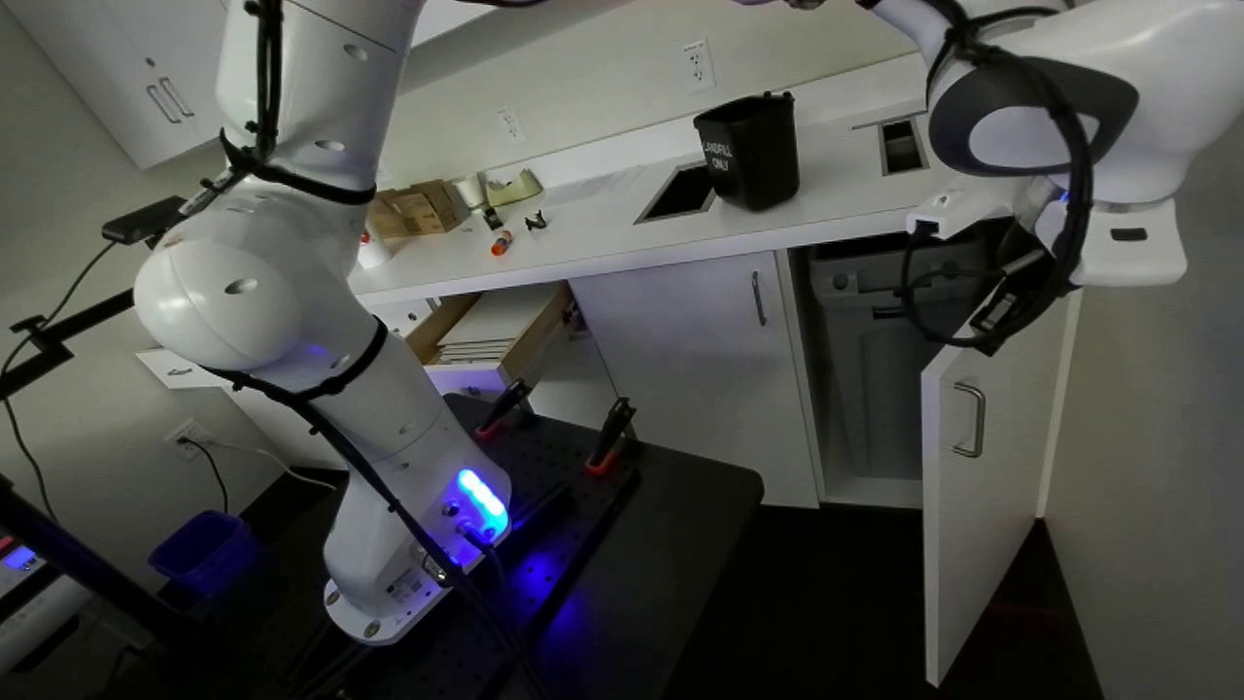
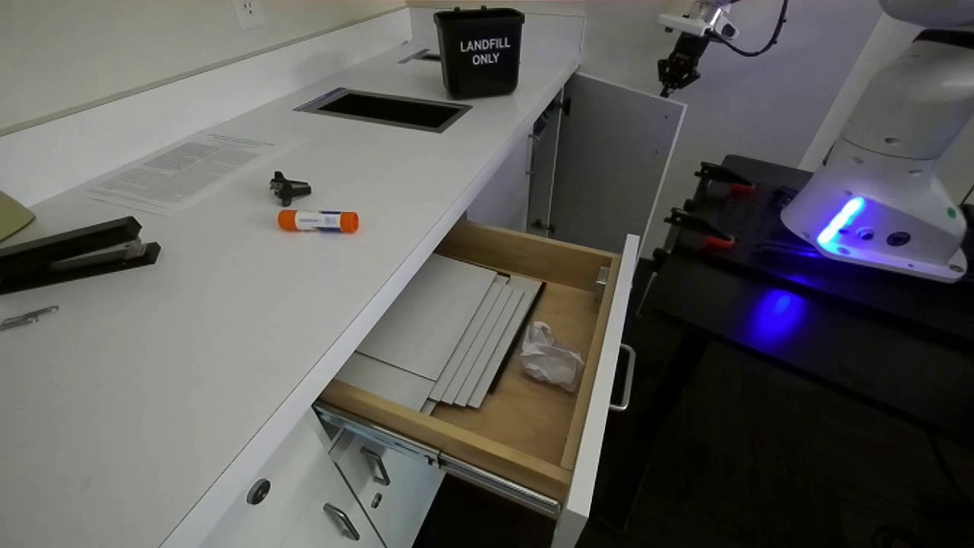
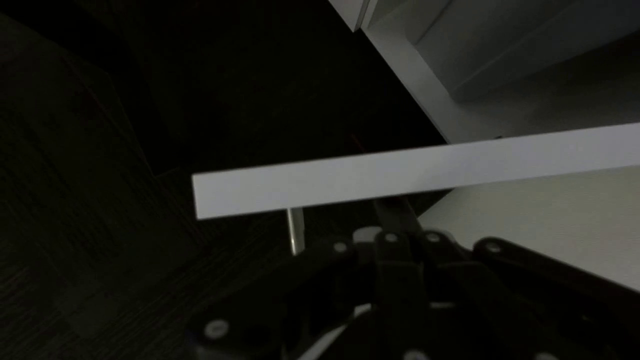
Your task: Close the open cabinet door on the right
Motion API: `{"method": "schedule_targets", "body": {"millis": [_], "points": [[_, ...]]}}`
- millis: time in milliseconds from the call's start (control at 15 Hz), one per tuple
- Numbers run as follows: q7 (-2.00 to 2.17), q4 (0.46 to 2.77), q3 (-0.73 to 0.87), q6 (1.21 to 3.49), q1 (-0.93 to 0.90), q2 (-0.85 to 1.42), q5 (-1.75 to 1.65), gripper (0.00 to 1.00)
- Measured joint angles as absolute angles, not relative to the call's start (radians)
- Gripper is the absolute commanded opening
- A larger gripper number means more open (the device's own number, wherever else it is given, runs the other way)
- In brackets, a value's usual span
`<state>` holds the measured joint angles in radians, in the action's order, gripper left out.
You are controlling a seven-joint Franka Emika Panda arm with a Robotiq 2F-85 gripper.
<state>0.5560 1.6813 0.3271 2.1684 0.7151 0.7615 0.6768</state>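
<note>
I had the arm [image 1: 311,107] standing up from its base [image 1: 389,540], where a strip of light [image 1: 483,496] glowed blue in both exterior views. Past the rounded shoulder [image 1: 219,306] it crossed the top edge of an exterior view, and the wrist [image 1: 1132,180] showed near that picture's upper right corner. From the wrist my tool [image 2: 668,90] hung pointing down at a slant, and in the dim wrist view I saw its dark fingers [image 3: 392,220] standing together.

1 grpr [image 2: 668,88], nr it 1 open cab. door [image 1: 996,506] w/ 1 handle [image 1: 981,420].
Next out from grpr: 1 closed cab. door [image 1: 695,374] w/ 1 pull [image 1: 758,298], 1 LANDFILL bin [image 2: 479,76], 2 c'top cutouts [image 2: 392,111]. Farther from grpr: 2 clamps [image 1: 612,435], 1 wood-sided drawer [image 2: 603,380], 1 stapler [image 2: 72,245], 1 orange-ended tube [image 2: 318,221].
</note>
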Motion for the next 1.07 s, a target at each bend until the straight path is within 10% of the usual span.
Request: {"method": "schedule_targets", "body": {"millis": [1067], "points": [[0.528, 1.68, 0.239, 2.127, 0.724, 0.826, 0.912, 0.0]]}}
